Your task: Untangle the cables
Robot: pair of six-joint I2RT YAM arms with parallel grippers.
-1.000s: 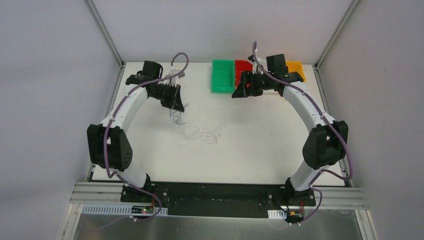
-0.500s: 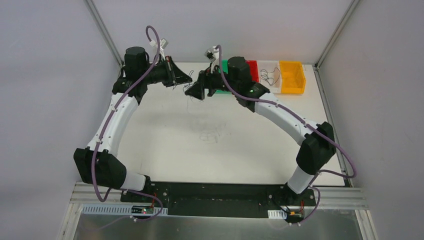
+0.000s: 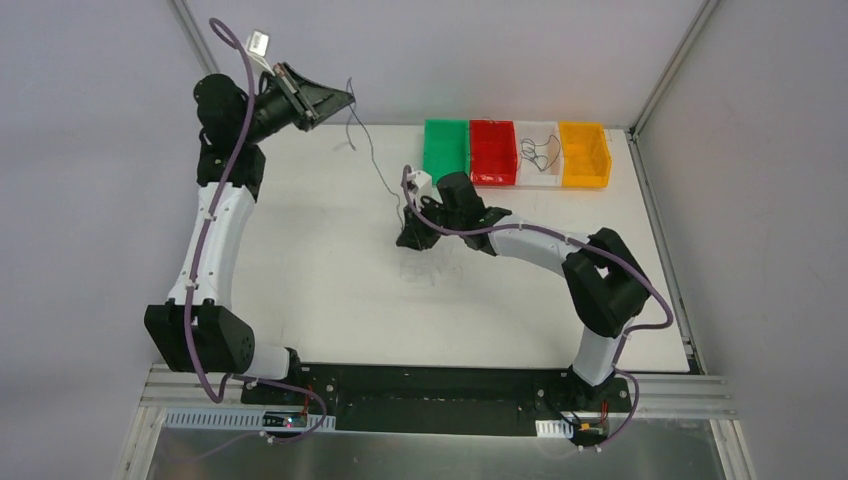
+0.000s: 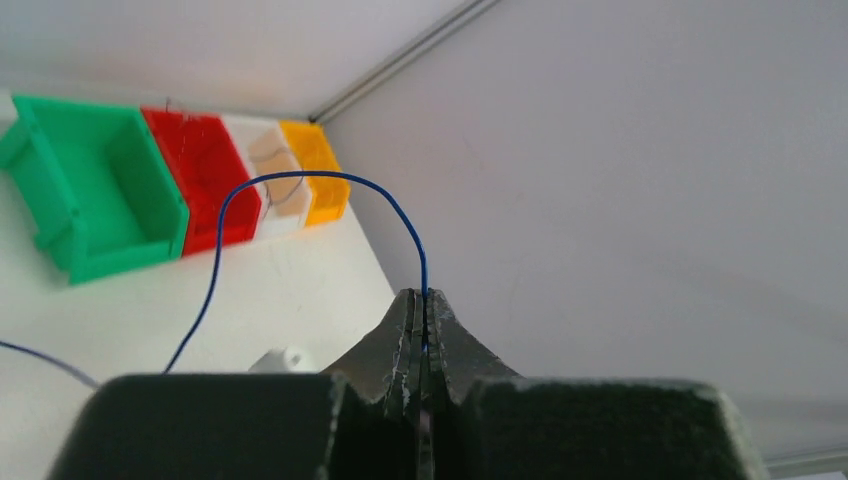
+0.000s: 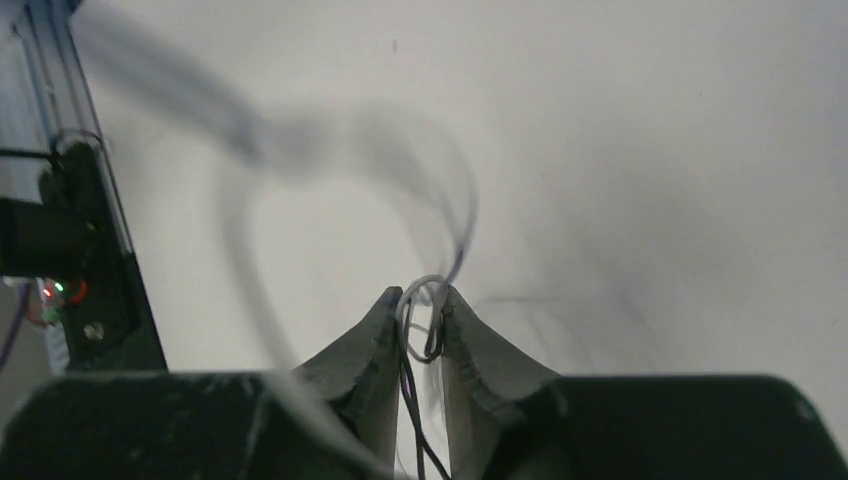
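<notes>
My left gripper (image 3: pixel 338 97) is raised high at the back left, shut on the end of a dark blue cable (image 3: pixel 372 158). That cable runs slanting down to my right gripper (image 3: pixel 405 242), which is low over the middle of the table. In the left wrist view the blue cable (image 4: pixel 300 176) arcs out of the shut left gripper (image 4: pixel 425 296). In the right wrist view the right gripper (image 5: pixel 422 300) is nearly closed, pinching a whitish-grey loop (image 5: pixel 424 285) and a dark strand. Faint shadows and marks show on the table beside it.
Four bins stand in a row at the back: green (image 3: pixel 445 150), red (image 3: pixel 492 152), white (image 3: pixel 540 170) with a few wires in it, and orange (image 3: pixel 585 155). A metal frame post (image 3: pixel 205 60) rises behind the left arm.
The left arm rose and swung back-left, drawing the blue cable out. The right arm left the bins, came down to the table's middle and closed from open onto the tangle.
</notes>
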